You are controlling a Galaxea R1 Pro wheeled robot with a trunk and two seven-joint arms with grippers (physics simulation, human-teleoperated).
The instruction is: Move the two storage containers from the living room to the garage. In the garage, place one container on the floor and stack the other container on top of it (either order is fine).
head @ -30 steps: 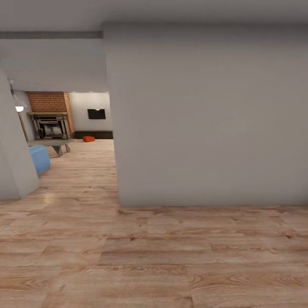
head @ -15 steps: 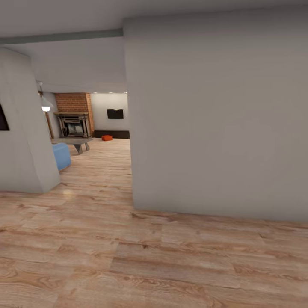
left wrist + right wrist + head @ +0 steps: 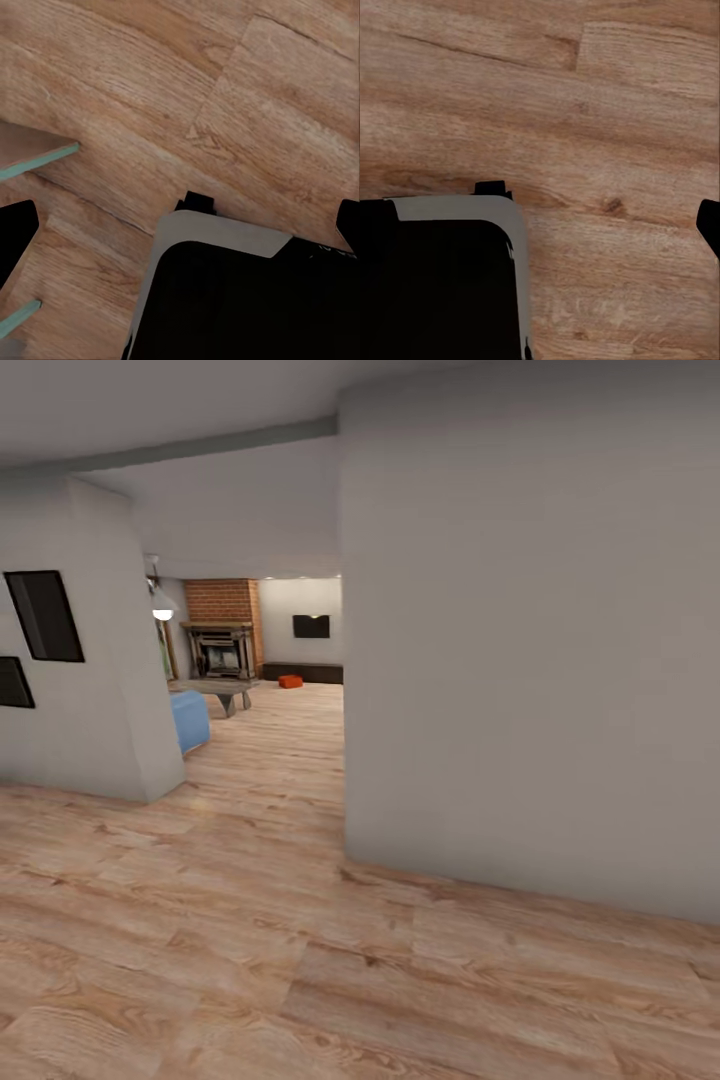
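- Step in hand, as judged: driving toward the living room [image 3: 262,660], upper left of centre; best steered left of the grey wall [image 3: 530,640], well clear of its corner.
- One storage container [image 3: 290,681] lies on the far plank floor [image 3: 280,960].
- Jaws' state cannot be told.
- No legible writing.

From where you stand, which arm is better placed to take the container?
Left, weakly: the container lies far ahead, left of centre. Both wrist cameras face the floor, so neither reaches yet.

Orange-red storage container [image 3: 291,681]; blue sofa [image 3: 189,720]; red-brick fireplace [image 3: 224,623]; light wood-plank floor [image 3: 250,920].
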